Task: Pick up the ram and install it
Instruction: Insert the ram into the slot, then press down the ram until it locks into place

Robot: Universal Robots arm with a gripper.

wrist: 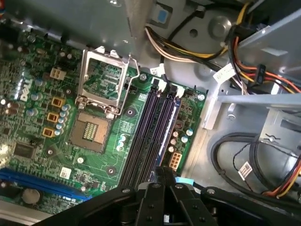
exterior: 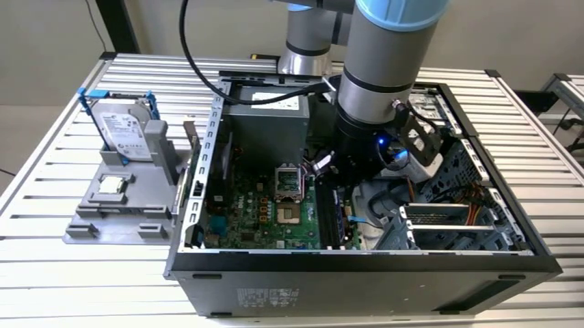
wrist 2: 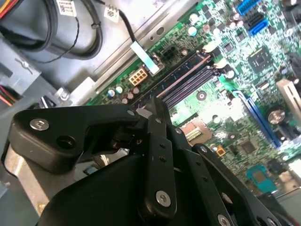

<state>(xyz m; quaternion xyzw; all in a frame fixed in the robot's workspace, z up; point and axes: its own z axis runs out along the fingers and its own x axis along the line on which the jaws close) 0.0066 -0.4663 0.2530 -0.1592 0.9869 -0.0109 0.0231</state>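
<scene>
1. Black gripper (wrist: 164,170) linkage fills the lower edge in both wrist views; its tips (wrist 2: 154,106) are drawn close together, right over the near end of the memory slots (wrist: 150,127).
2. At the exterior view's left, a grey fixture (exterior: 119,219) on the slatted worktop (exterior: 55,205) carries a hard drive (exterior: 123,130) in a blue bracket and a square processor chip (exterior: 111,183).
3. Centre: the open computer case (exterior: 365,273), the green motherboard (exterior: 256,205) and an open processor socket (wrist: 103,89).
4. The arm (exterior: 383,61) reaches down into the case, with cable bundles (wrist: 254,70) beside it.
5. The ram: I cannot tell where it is, or whether the tips pinch it.
</scene>
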